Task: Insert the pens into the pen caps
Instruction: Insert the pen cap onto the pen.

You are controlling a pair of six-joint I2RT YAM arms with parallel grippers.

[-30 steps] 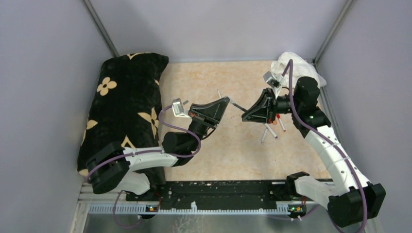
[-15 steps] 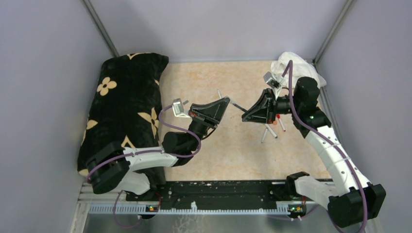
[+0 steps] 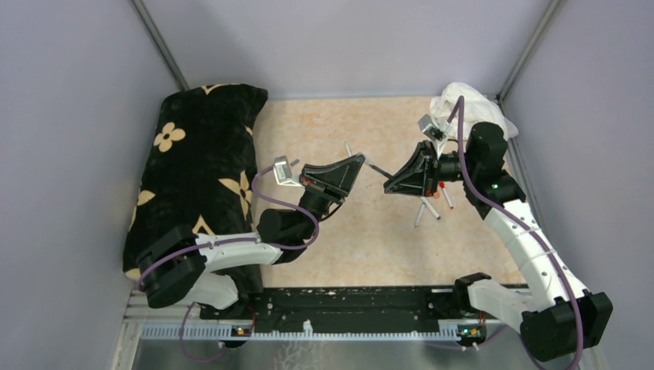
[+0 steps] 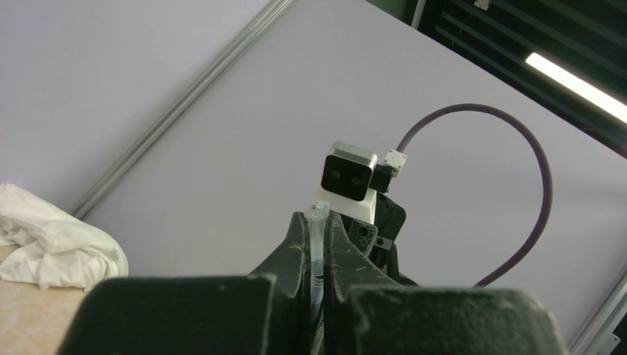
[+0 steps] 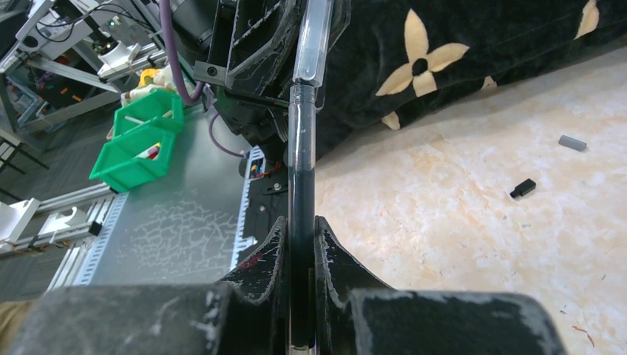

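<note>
left fingers [image 3: 359, 159] are clamped on a pale pen [image 5: 311, 44]. right fingers [image 3: 392, 182], at their 4 o'clock, are clamped on a dark cap [image 5: 300, 170]. pen and cap meet end to end above the tabletop [image 3: 370, 247]; how deep the pen sits is unclear. a skewed push could jam the tip on the rim, or slide the smooth barrel through the grip.

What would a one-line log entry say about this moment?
left gripper: shut on pale pen | right gripper: shut on dark tube | ends meeting mid-air
</note>
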